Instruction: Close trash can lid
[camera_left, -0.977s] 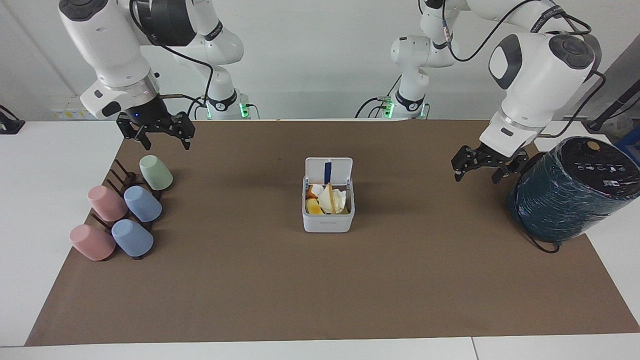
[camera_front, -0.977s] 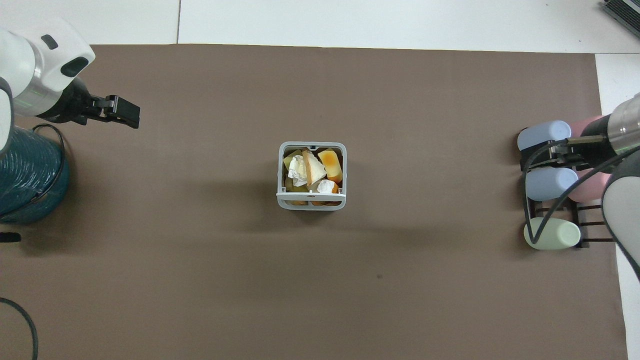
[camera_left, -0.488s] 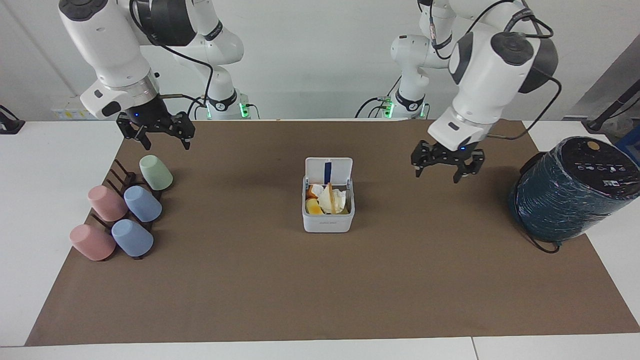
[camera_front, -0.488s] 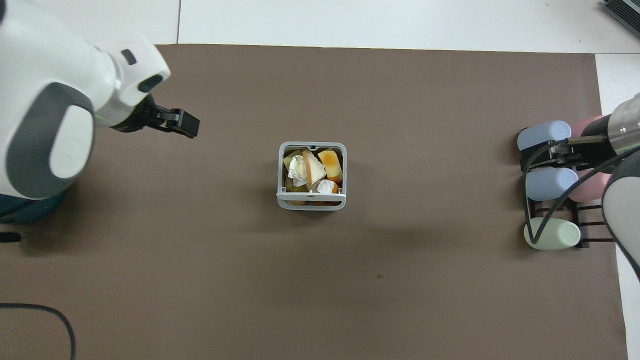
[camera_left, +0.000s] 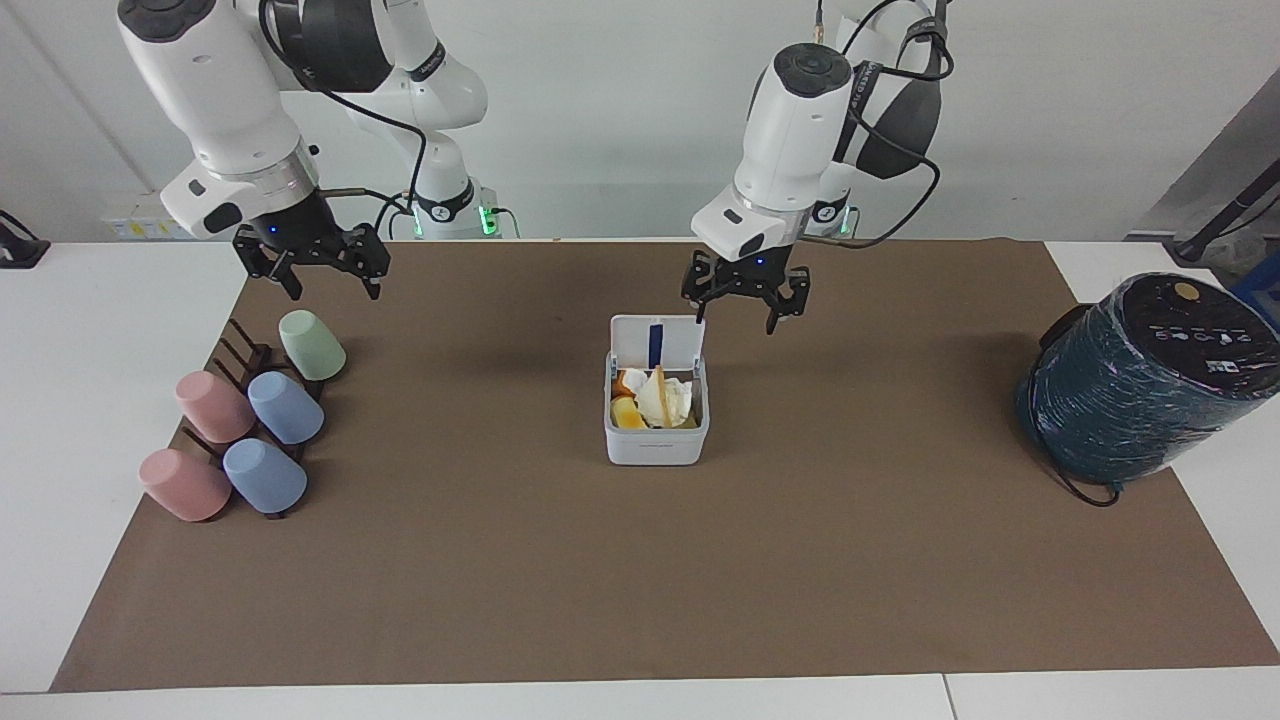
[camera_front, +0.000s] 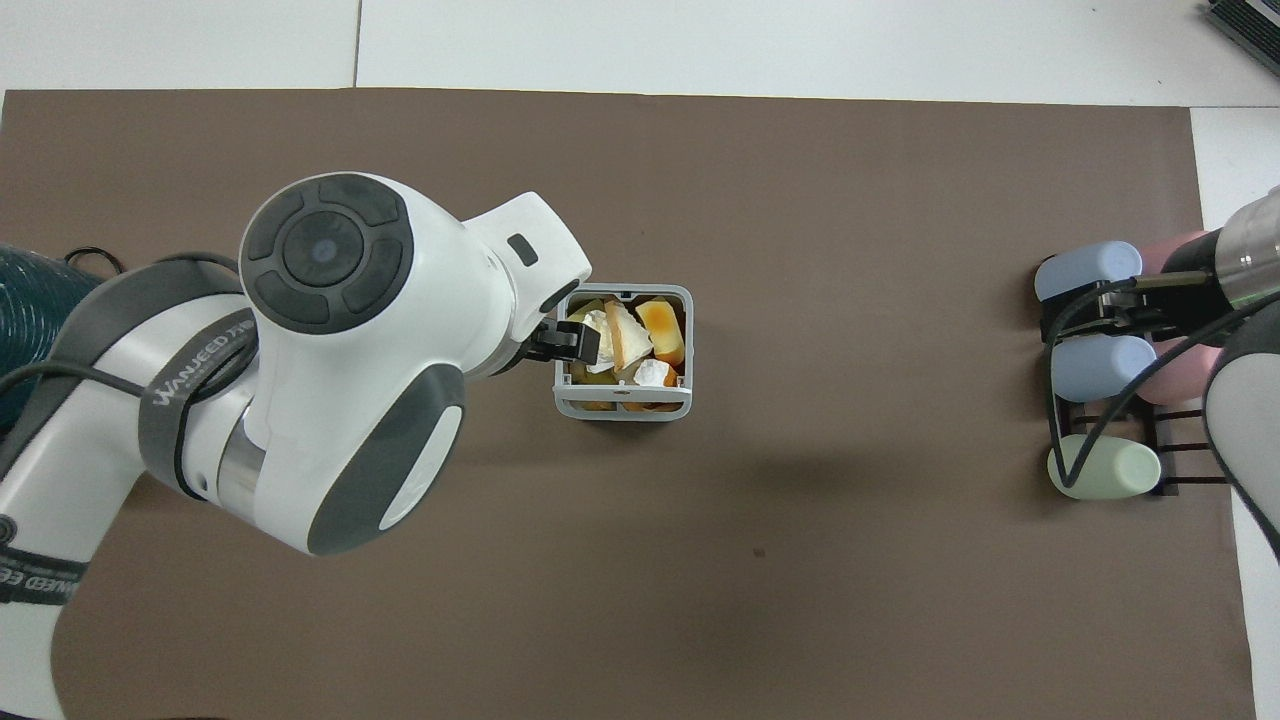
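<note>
The white trash can (camera_left: 656, 442) stands mid-table, full of food scraps and crumpled paper. Its rim also shows in the overhead view (camera_front: 688, 330). The lid (camera_left: 657, 343) stands upright and open on the can's side nearer the robots, blue strip facing the can; from overhead only its edge (camera_front: 622, 408) shows. My left gripper (camera_left: 735, 321) is open, hanging at the lid's top corner toward the left arm's end. One fingertip (camera_left: 697, 318) is close to the lid's edge; I cannot tell if it touches. From overhead the left gripper (camera_front: 575, 343) covers the can's rim. My right gripper (camera_left: 336, 292) is open and waits above the cup rack.
A large dark teal wrapped cylinder (camera_left: 1140, 385) stands at the left arm's end of the brown mat (camera_left: 640, 580). A dark rack with several pink, blue and green cups (camera_left: 285, 408) lies at the right arm's end, under the right gripper (camera_front: 1098, 312).
My left arm has swung from beside the teal cylinder across the mat to the can's lid. The lid, the can and the right arm have not moved.
</note>
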